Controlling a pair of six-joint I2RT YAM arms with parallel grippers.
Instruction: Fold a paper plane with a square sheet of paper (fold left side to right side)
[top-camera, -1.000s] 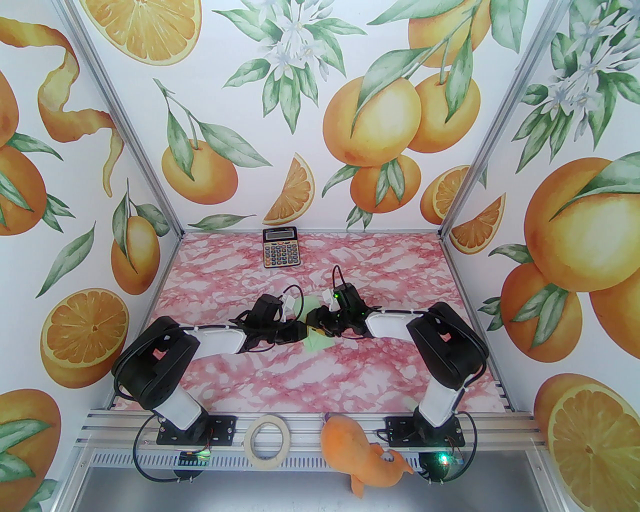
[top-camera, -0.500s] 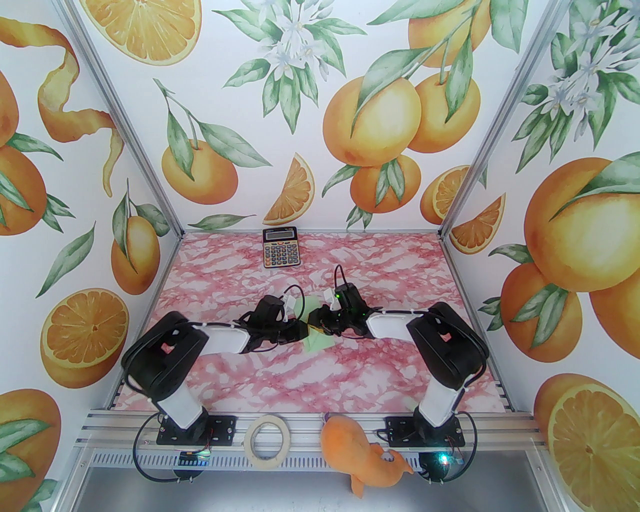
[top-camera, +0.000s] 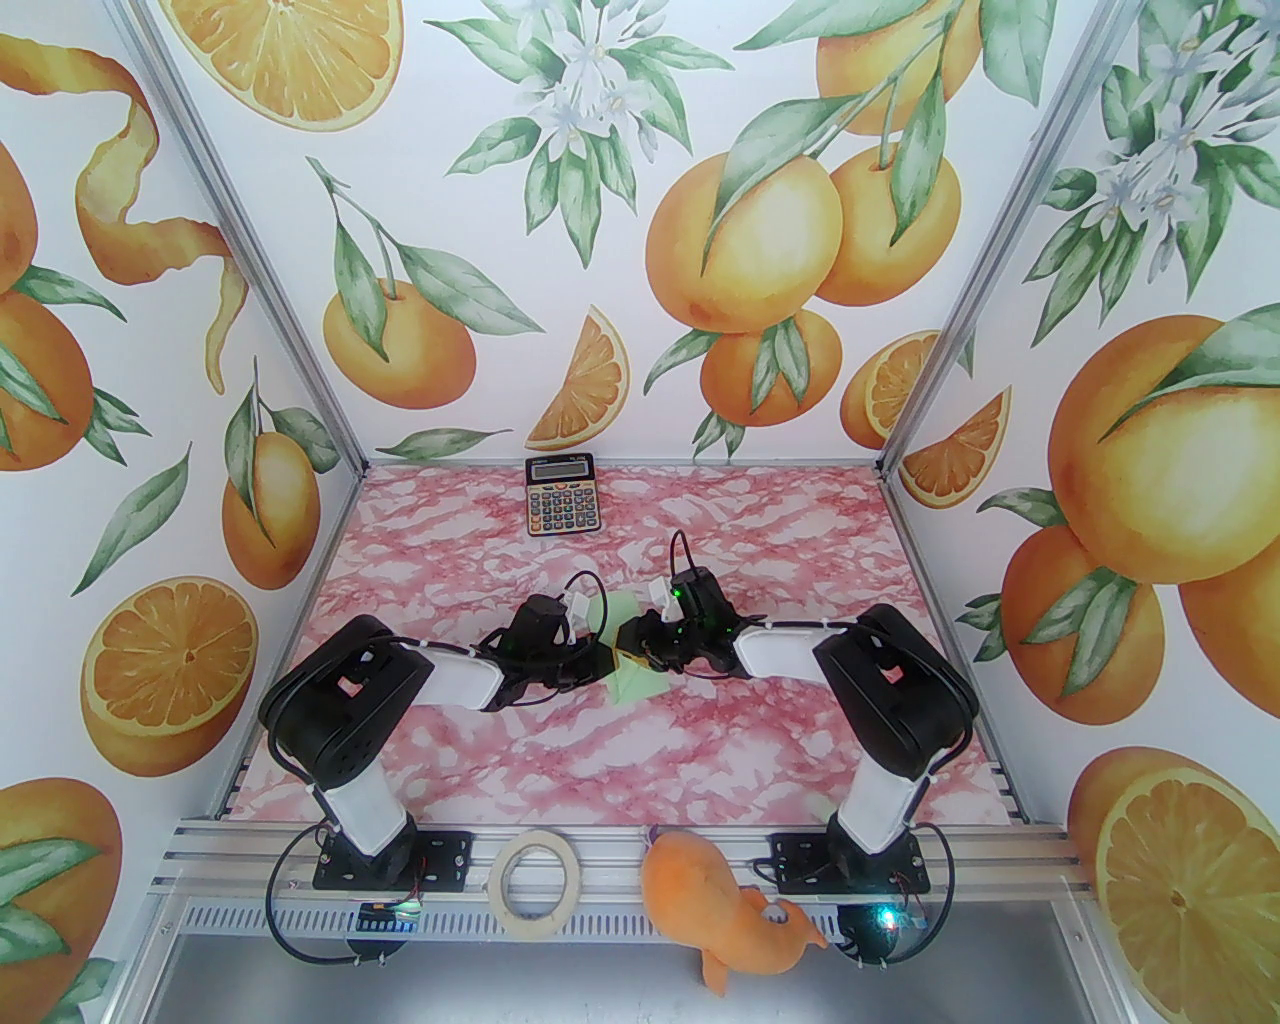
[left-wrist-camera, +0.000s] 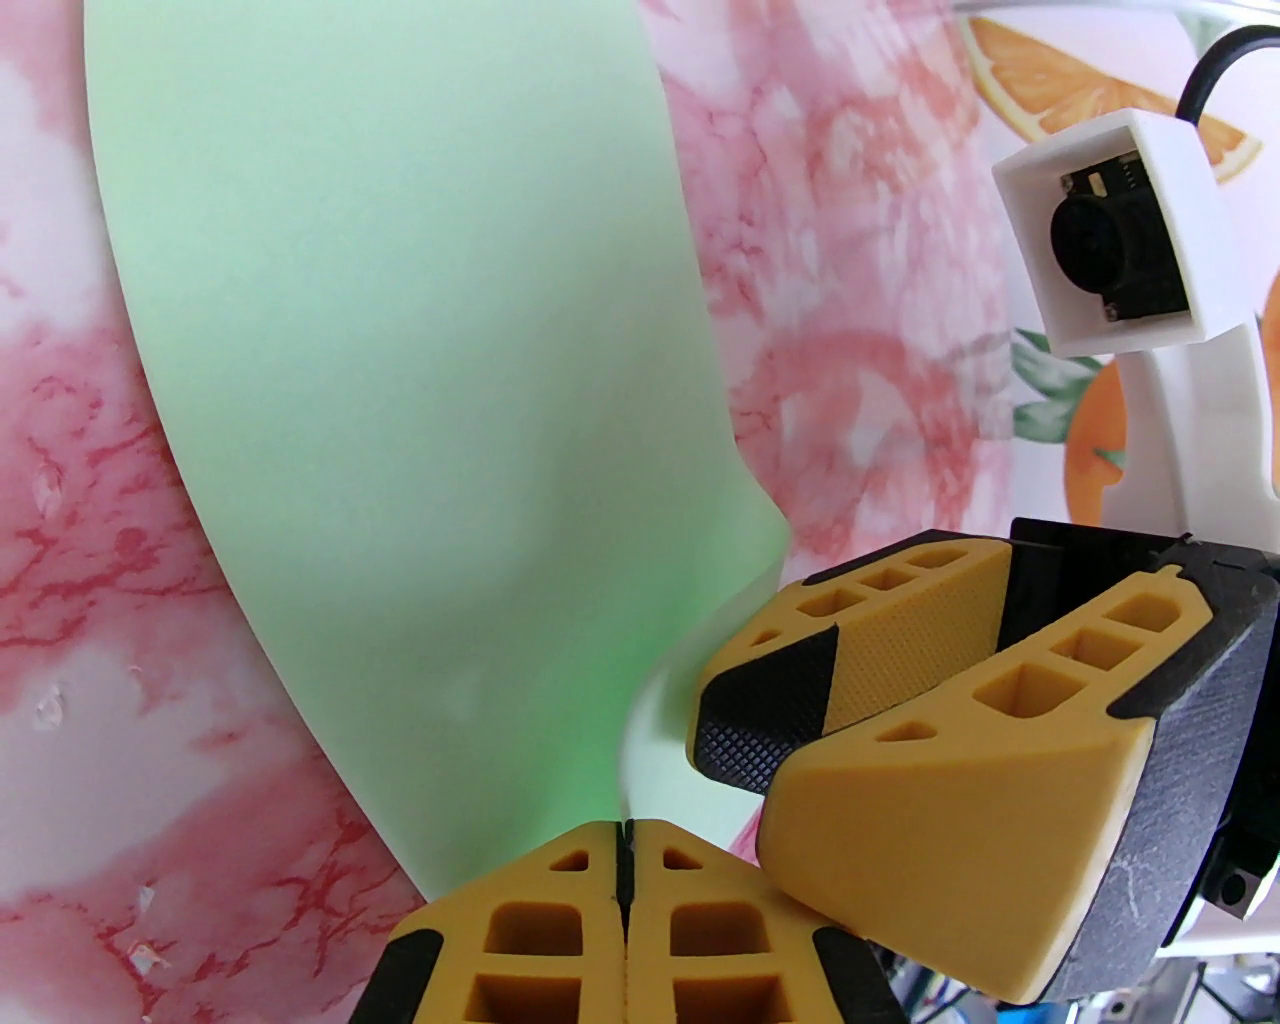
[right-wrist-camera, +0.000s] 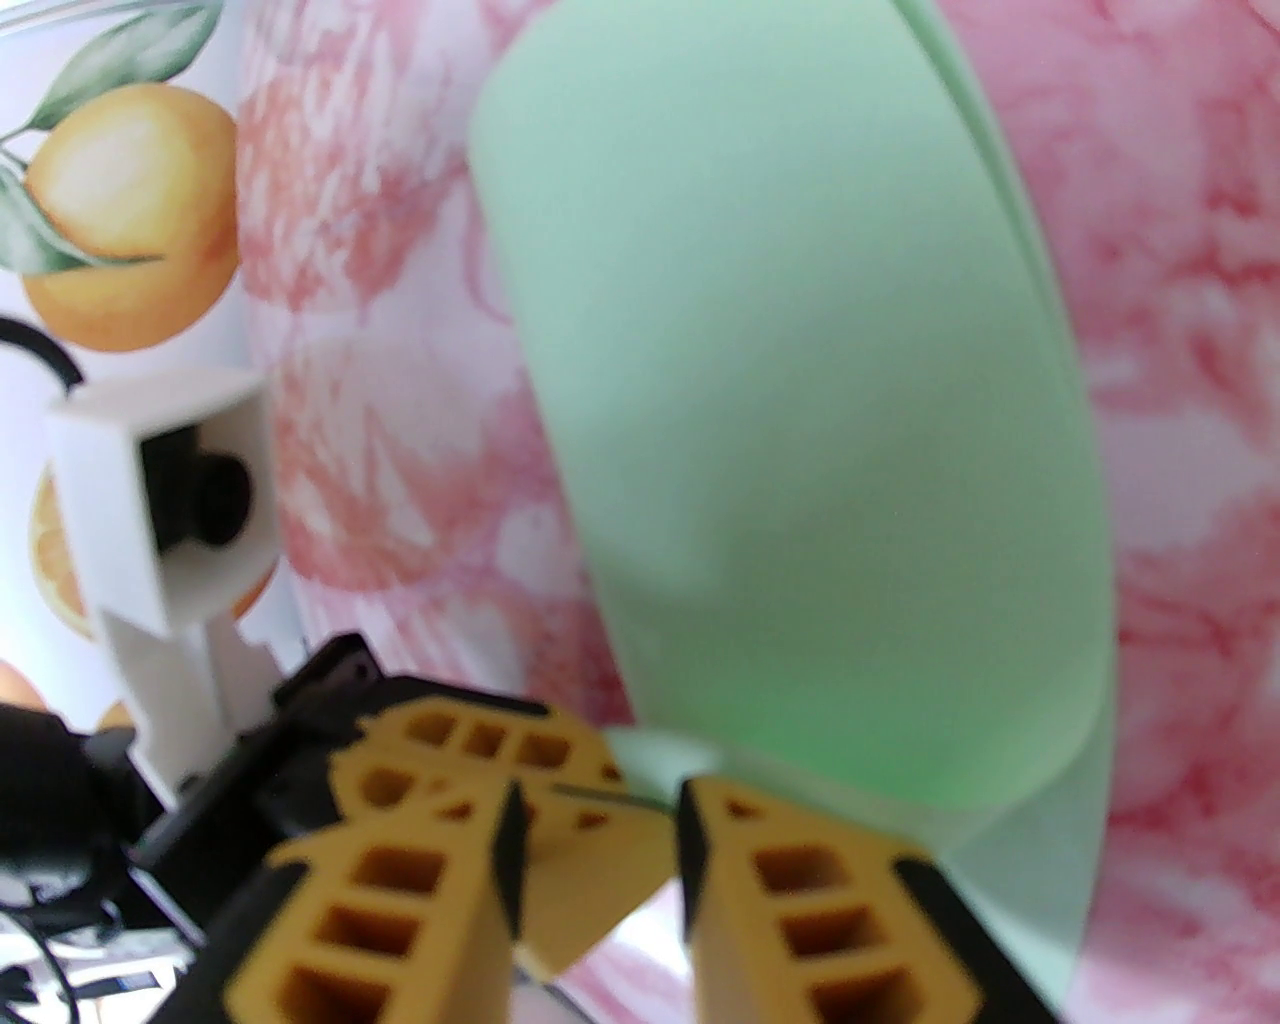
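The left gripper (left-wrist-camera: 625, 835) has just closed. Its jaws now meet flush and pinch the lower edge of the square sheet of paper (left-wrist-camera: 400, 400). The right gripper (right-wrist-camera: 600, 800) stands with its jaws apart astride the sheet's curled edge. In the top view the sheet bows up between both tools, just below frame centre. The left side appears secured, so the fold toward the right can probably begin.

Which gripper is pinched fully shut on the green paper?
The left gripper: its yellow fingers meet on the pale green paper sheet; the right gripper shows a gap.
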